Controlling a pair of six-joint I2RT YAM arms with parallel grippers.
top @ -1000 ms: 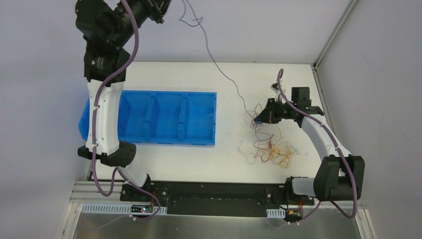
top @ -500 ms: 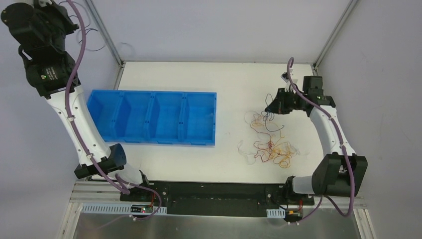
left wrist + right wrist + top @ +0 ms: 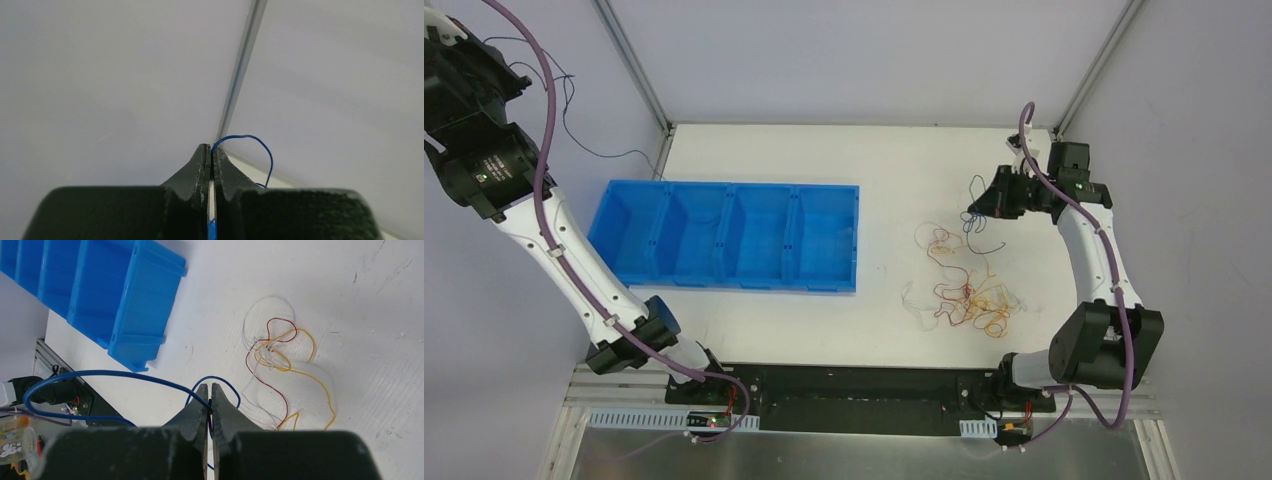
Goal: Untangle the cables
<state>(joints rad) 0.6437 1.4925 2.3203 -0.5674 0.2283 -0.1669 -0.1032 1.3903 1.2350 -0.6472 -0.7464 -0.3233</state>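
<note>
A tangle of thin red, orange, yellow and white cables lies on the white table; it also shows in the right wrist view. My right gripper hangs just behind the tangle, shut on a thin blue cable that loops below its tips. My left gripper is raised high at the far left, outside the table's left edge, shut on another thin blue cable. That cable dangles toward the table's back left corner.
A blue bin with several compartments stands on the left half of the table; its end shows in the right wrist view. Enclosure posts rise at the back corners. The walls are close on both sides.
My left arm swung from top centre to far left, pulling its blue cable away from the tangle. My right gripper moved back and right with its own blue cable.
</note>
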